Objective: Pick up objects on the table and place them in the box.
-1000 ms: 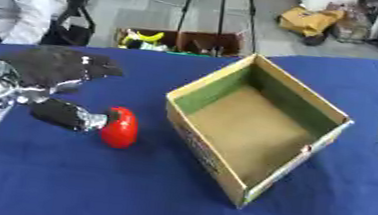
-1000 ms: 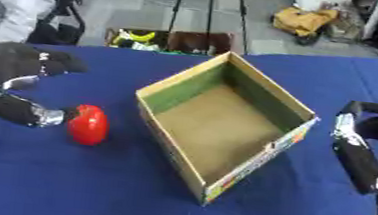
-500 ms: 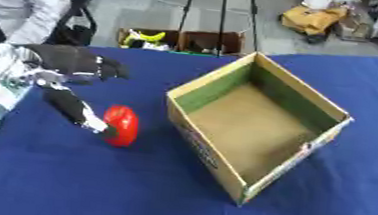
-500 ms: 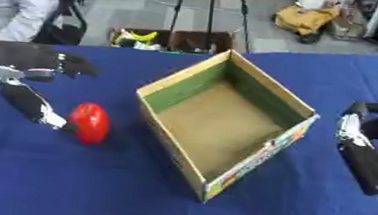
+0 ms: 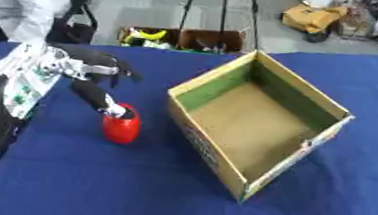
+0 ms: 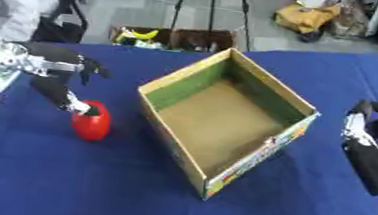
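**Left hand over the red fruit, box waiting beside it**

A red, roundish object (image 5: pixel 121 123) (an apple or a pepper, I can't tell which) sits on the blue table (image 5: pixel 88 184), well apart from the open cardboard box (image 5: pixel 257 122), off the box's left wall. It stands a little taller than wide, so its long axis runs roughly upright.

The left hand (image 5: pixel 90 71) hangs above and behind it, on the side away from the box. One dark digit (image 5: pixel 97 97) slants down and touches the top of the object, while the other fingers (image 5: pixel 122 68) are splayed and lifted off it. Nothing is wrapped around it yet.

The right hand (image 6: pixel 368 151) sits idle to the right of the box, fingers relaxed, and holds nothing.

So the left hand is plainly the nearer one. The object lies just below its fingers, toward the box, and I'd guess the grasp has to close from above.
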Robot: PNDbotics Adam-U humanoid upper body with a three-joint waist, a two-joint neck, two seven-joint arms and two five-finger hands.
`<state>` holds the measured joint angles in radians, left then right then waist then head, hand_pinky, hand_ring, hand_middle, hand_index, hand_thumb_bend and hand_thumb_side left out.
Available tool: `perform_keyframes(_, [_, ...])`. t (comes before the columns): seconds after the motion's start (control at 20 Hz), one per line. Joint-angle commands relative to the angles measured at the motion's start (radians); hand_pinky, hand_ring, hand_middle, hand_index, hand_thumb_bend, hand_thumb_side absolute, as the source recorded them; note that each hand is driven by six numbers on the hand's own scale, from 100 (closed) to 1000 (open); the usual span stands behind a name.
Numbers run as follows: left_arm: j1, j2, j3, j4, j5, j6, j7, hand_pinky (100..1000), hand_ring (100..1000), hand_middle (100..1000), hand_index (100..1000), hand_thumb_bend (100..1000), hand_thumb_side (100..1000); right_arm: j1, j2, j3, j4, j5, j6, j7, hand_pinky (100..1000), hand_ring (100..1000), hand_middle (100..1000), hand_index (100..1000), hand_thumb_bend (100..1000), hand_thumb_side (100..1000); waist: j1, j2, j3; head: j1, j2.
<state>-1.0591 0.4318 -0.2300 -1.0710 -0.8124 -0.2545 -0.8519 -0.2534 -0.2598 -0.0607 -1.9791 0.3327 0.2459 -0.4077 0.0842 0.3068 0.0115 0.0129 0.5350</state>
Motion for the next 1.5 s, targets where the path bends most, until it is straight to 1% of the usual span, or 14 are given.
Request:
perform_keyframes(0.05, [-0.024, 0.002, 0.018, 0.015, -0.022, -0.039, -0.055, 445, 775, 957, 1000, 462, 620, -0.004, -0.011, -0.001, -0.021, -0.002, -0.001, 0.001, 648, 449, 425, 652, 153, 409, -0.004, -0.023, -0.003, 0.006, 0.000])
perform_keyframes(0.15, [-0.022, 0.000, 0.016, 0.028, -0.044, -0.035, -0.055, 464, 792, 964, 1000, 433, 597, -0.005, -0.011, -0.001, -0.021, -0.003, -0.001, 0.000, 648, 449, 425, 652, 155, 406, -0.003, -0.021, -0.003, 0.006, -0.001])
perform_keyframes(0.35, [-0.021, 0.005, 0.006, 0.052, -0.105, -0.036, -0.055, 498, 816, 976, 1000, 459, 618, -0.005, -0.011, -0.001, -0.021, -0.003, -0.001, 0.001, 647, 449, 424, 652, 154, 408, -0.002, -0.019, -0.002, 0.007, -0.002])
perform_keyframes(0.7, [-0.017, -0.014, 0.021, 0.116, -0.199, -0.093, -0.055, 480, 799, 972, 1000, 477, 660, -0.006, -0.010, -0.001, -0.021, -0.004, -0.001, 0.000, 647, 449, 422, 652, 155, 406, -0.004, -0.013, -0.006, 0.012, -0.004])
perform_keyframes(0.85, [-0.018, -0.021, 0.028, 0.143, -0.219, -0.107, -0.055, 462, 782, 973, 988, 480, 664, -0.008, -0.009, -0.001, -0.021, -0.005, -0.001, 0.001, 646, 449, 422, 651, 155, 406, -0.004, -0.012, -0.008, 0.018, -0.004])
perform_keyframes(0.95, [-0.018, -0.024, 0.030, 0.156, -0.236, -0.114, -0.055, 494, 808, 982, 984, 497, 677, -0.008, -0.009, -0.001, -0.021, -0.005, -0.002, 0.000, 646, 449, 421, 650, 155, 405, -0.004, -0.011, -0.010, 0.022, -0.005])
perform_keyframes(1.05, [-0.019, -0.027, 0.035, 0.163, -0.249, -0.121, -0.055, 503, 814, 984, 983, 499, 683, -0.009, -0.008, -0.001, -0.021, -0.006, -0.002, -0.001, 646, 449, 421, 650, 155, 404, -0.004, -0.010, -0.012, 0.025, -0.005])
perform_keyframes(1.2, [-0.021, -0.031, 0.038, 0.168, -0.252, -0.133, -0.055, 493, 789, 977, 982, 493, 698, -0.009, -0.008, -0.002, -0.021, -0.007, -0.003, -0.005, 645, 448, 420, 649, 155, 401, -0.004, -0.009, -0.012, 0.028, -0.002])
perform_keyframes(1.4, [-0.021, -0.031, 0.037, 0.180, -0.264, -0.138, -0.055, 490, 785, 975, 977, 496, 705, -0.010, -0.008, -0.001, -0.021, -0.008, -0.004, -0.006, 645, 448, 419, 649, 153, 401, -0.003, -0.007, -0.012, 0.030, -0.002])
perform_keyframes(1.45, [-0.020, -0.031, 0.038, 0.183, -0.271, -0.138, -0.055, 465, 770, 968, 975, 488, 699, -0.010, -0.008, -0.001, -0.021, -0.008, -0.004, -0.006, 645, 449, 419, 649, 154, 400, -0.003, -0.007, -0.013, 0.031, -0.002])
perform_keyframes(1.5, [-0.020, -0.031, 0.038, 0.186, -0.276, -0.141, -0.055, 460, 767, 967, 976, 485, 696, -0.010, -0.008, -0.001, -0.021, -0.008, -0.004, -0.006, 645, 449, 419, 649, 154, 400, -0.003, -0.007, -0.012, 0.031, -0.002])
